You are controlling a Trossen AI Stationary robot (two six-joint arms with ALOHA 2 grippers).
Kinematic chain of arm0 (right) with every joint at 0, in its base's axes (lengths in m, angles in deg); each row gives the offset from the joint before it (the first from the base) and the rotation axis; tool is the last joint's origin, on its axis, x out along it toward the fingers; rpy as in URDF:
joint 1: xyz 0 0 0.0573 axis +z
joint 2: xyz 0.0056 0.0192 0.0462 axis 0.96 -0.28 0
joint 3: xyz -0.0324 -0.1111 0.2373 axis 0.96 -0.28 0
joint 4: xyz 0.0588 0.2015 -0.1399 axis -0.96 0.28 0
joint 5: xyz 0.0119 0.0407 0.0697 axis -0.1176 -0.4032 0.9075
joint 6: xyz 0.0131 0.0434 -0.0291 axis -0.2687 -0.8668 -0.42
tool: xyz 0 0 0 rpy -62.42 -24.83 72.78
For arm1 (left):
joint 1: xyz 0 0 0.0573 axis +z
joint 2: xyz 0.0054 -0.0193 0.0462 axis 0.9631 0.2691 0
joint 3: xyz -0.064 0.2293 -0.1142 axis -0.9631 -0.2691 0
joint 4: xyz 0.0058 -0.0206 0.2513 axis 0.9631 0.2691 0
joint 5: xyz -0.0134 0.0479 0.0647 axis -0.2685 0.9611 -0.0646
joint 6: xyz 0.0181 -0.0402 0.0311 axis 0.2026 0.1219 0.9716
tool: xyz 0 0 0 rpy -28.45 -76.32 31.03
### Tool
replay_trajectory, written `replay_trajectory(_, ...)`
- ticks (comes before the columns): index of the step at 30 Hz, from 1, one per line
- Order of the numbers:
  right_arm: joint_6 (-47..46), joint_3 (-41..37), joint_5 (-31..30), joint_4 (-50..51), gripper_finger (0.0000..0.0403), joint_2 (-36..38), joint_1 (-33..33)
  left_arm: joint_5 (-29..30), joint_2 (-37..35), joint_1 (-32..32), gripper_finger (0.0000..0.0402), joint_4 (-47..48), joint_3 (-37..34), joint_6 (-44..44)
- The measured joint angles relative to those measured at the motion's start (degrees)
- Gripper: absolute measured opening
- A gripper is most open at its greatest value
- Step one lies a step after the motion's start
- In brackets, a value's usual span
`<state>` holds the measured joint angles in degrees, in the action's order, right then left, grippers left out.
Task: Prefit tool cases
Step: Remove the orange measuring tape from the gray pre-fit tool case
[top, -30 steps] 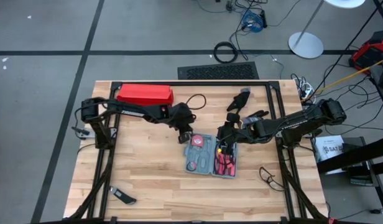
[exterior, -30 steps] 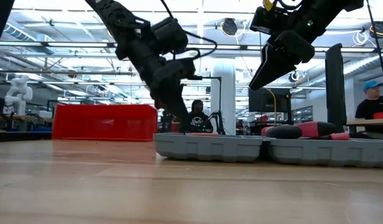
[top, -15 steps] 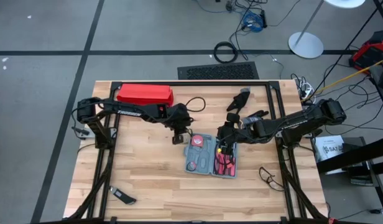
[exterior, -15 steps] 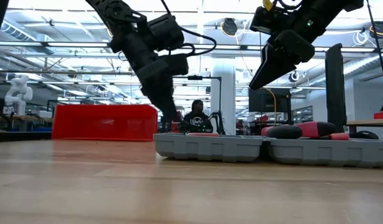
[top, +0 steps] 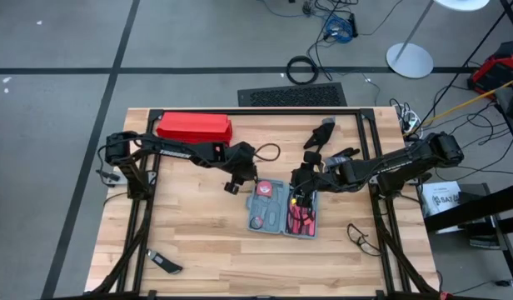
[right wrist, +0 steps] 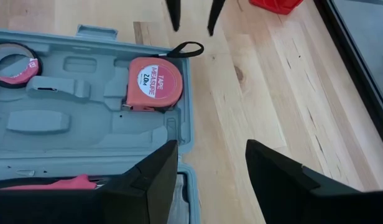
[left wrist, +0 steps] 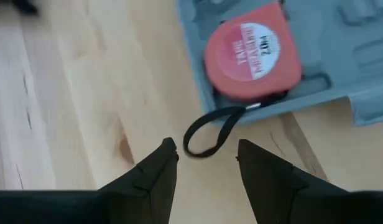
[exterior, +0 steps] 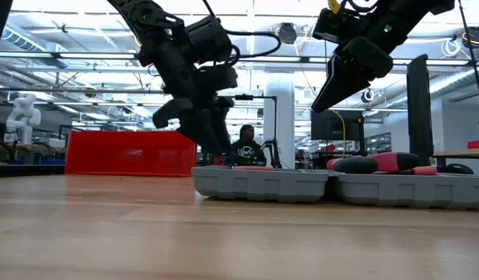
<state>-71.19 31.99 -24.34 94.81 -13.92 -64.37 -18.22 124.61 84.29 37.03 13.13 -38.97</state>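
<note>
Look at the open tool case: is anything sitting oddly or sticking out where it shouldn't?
Yes. The red tape measure sits in a recess of the open blue-grey plastic tool case, but its black wrist loop hangs over the case's edge onto the wooden table.

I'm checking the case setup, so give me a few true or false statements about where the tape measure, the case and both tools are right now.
1. The tape measure sits in a recess of the open case. True.
2. The left tool grips the tape's strap. False: its fingers are open, with the strap lying loose on the table.
3. The right tool is shut on the pliers. False: it is open and empty, above the case.
4. The red box lies apart from the case, toward the table's far edge. True.
</note>
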Motion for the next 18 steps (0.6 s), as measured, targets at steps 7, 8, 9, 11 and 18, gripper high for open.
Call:
replay_trajectory(7,0.00,0.00,0.00,0.00,0.0185,0.00,0.00,7.02,2.14,-1.39,0.0175,-1.52,-0.02,4.04)
replay_trajectory(8,0.00,-0.02,0.00,0.00,0.0185,0.00,0.00,7.11,2.36,-1.29,0.0175,-1.52,-0.02,4.12)
replay_trajectory(9,0.01,-0.02,-0.01,0.00,0.0185,-0.01,-0.01,7.11,2.61,-1.23,0.0175,-1.78,-0.02,4.12)
replay_trajectory(11,0.00,-0.01,-0.02,0.00,0.0185,0.00,-0.02,7.10,2.81,-1.27,0.0175,-2.31,-0.02,4.12)
replay_trajectory(18,0.02,-0.02,-0.12,-0.12,0.0185,0.00,0.00,6.26,2.81,-1.25,0.0175,-4.13,-0.04,4.44)
